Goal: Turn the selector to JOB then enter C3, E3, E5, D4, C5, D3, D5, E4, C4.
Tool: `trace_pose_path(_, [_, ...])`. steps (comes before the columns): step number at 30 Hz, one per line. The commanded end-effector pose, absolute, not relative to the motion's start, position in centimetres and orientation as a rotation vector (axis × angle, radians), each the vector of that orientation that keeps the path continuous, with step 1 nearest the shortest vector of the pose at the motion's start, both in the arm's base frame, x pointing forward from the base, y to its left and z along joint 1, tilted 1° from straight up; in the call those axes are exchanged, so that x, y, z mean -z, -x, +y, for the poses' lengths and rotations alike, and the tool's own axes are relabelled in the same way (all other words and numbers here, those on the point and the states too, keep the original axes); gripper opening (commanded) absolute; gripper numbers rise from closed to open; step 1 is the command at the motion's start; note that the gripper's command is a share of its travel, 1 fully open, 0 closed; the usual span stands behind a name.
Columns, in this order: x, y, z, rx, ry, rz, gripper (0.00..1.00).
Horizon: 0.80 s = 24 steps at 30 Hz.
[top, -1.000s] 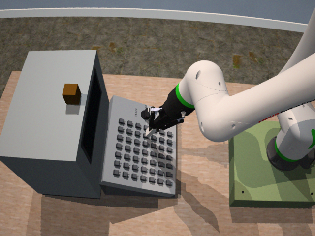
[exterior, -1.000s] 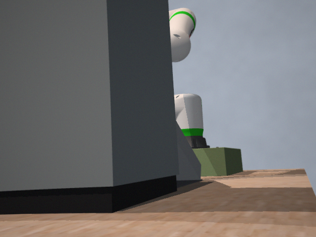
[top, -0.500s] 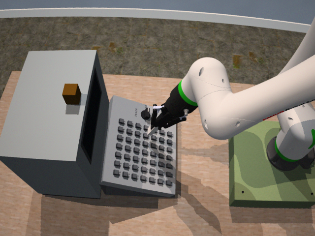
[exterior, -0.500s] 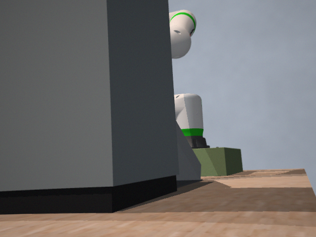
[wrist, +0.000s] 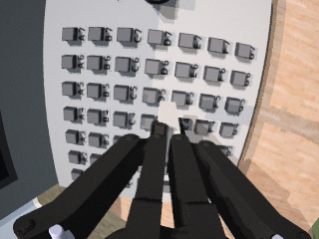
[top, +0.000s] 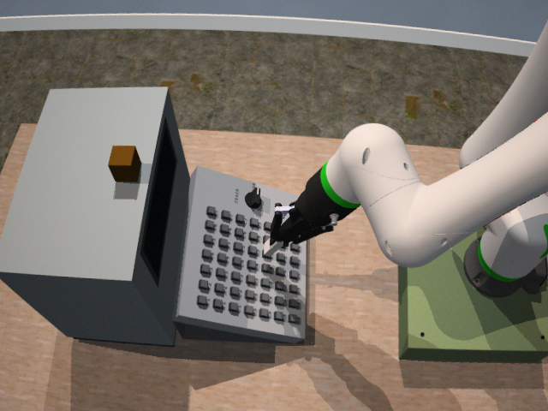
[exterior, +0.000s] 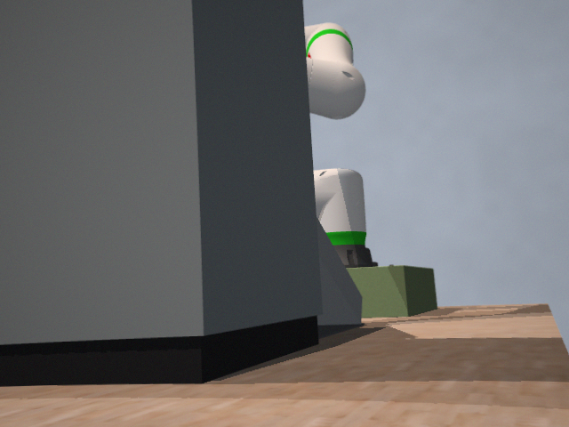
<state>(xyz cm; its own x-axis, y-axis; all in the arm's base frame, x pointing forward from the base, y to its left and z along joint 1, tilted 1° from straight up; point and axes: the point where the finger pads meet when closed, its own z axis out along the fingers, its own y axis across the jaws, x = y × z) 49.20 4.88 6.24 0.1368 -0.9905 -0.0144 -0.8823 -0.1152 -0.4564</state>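
The grey keypad (top: 242, 259) slopes at the front of the machine and carries several rows of dark keys; none is lit. My gripper (top: 271, 245) is shut and empty. Its tips (wrist: 166, 129) point down at the middle keys of the fourth row and hide the key under them. The key names are too small to read. The exterior view shows the keypad's sloping side but not the gripper.
The grey machine box (top: 84, 207) stands left of the keypad with a dark screen facing it and a brown cube (top: 124, 163) on top. The arm's green base (top: 473, 305) is at the right. In the exterior view the machine box (exterior: 151, 174) blocks most of the view.
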Motion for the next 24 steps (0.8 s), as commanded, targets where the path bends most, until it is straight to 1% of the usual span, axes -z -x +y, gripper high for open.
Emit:
trace_pose_path(1, [-5.7, -47.7, 7.2, 0.421, 2.063, 1.809, 0.00])
trace_pose_path(24, [-4.0, -48.4, 7.5, 0.421, 2.063, 1.809, 0.00])
